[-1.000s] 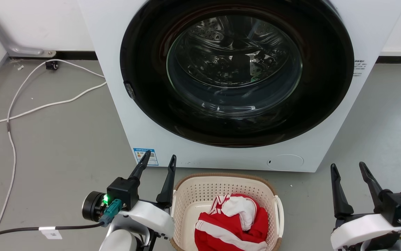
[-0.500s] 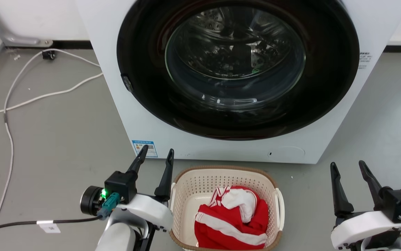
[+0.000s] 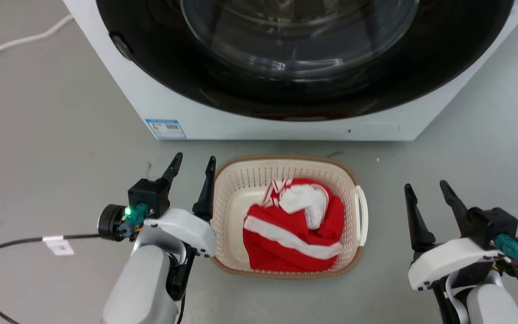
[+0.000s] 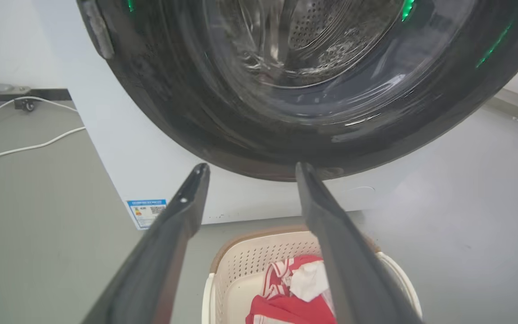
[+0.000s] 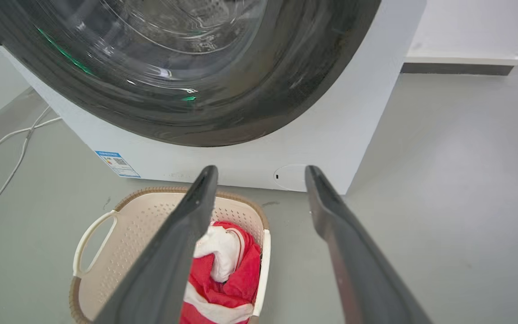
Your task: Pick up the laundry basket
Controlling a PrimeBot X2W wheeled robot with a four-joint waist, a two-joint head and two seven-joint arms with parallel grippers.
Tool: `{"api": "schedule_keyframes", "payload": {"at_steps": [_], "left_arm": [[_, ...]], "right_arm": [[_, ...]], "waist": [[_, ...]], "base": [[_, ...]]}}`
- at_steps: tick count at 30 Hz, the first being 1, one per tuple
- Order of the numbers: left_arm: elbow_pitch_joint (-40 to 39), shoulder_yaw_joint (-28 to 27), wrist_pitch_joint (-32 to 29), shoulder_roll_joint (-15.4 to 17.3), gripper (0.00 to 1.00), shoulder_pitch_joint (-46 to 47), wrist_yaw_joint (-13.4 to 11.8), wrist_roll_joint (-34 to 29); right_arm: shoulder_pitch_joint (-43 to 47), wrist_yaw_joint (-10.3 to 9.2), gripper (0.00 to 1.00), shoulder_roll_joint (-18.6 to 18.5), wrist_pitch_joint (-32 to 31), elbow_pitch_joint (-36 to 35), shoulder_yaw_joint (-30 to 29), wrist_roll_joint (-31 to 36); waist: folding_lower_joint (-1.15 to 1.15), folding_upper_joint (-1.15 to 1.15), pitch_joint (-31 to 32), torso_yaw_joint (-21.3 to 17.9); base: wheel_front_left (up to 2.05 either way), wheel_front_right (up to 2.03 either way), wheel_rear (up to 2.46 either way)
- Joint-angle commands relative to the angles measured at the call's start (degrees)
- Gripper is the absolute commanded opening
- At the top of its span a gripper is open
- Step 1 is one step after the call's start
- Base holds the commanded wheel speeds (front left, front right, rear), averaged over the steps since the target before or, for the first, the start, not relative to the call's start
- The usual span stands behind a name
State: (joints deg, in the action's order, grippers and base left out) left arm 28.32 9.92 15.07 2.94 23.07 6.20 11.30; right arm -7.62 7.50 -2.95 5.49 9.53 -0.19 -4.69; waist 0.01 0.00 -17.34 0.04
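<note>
Laundry basket point(image 3: 236, 198) down on the grey floor point(image 3: 60, 135), just in front of the big white washing machine point(image 3: 240, 126), its top cut off. Left end effector point(image 3: 195, 157) just beside the basket's left rim, right end effector point(image 3: 425, 185) well apart from the right handle point(image 3: 361, 211); both wide open, holding nothing. Might tip and spill the red and white cloth point(image 3: 286, 238) if lifted by one side only. Might slide away if bumped on the rim. Left handle point(image 5: 83, 243) hidden behind the left end effector in the head view.

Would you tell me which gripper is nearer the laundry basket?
The left gripper, its inner finger beside the laundry basket's left rim; the right gripper stands apart, grey floor between them.
</note>
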Motion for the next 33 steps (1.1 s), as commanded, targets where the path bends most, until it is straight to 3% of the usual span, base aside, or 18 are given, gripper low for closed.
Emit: {"api": "schedule_keyframes", "payload": {"at_steps": [1, 10, 19, 27, 33], "left_arm": [[0.68, -0.14, 0.13, 0.12, 1.0, 1.11, 0.24, 0.14], [14.58, 1.33, -0.03, 2.16, 1.0, 9.62, 1.2, 3.31], [25.85, 7.0, -2.69, 4.48, 1.0, 17.59, 1.31, 9.8], [33.23, 10.73, -8.2, 8.33, 1.0, 23.64, 1.33, 16.68], [36.02, 12.78, -11.12, 10.43, 1.0, 26.05, 1.26, 19.76]], "right_arm": [[-1.17, -0.01, 1.0, 0.14, 0.32, 0.43, 0.27, -0.56], [-9.26, -0.01, 1.0, 0.11, 2.14, 13.96, 2.25, -1.7], [-19.76, -0.01, 1.0, 0.11, 4.55, 31.25, 5.57, -3.91], [-30.67, -0.01, 1.0, 0.09, 6.74, 44.99, 12.42, -9.91], [-36.06, -0.01, 1.0, 0.11, 6.29, 50.82, 18.9, -14.83]], "waist": [[-0.01, 0.0, -4.09, -0.6], [-0.01, 0.0, -12.45, -1.96], [-0.01, 0.0, -18.87, -3.71], [-0.01, 0.0, -23.46, -5.64], [-0.01, 0.0, -25.29, -6.4]], "base": [[0.0, 0.0, 0.0], [0.0, 0.0, 0.0], [0.0, 0.0, 0.0], [0.0, 0.0, 0.0], [0.0, 0.0, 0.0]]}}
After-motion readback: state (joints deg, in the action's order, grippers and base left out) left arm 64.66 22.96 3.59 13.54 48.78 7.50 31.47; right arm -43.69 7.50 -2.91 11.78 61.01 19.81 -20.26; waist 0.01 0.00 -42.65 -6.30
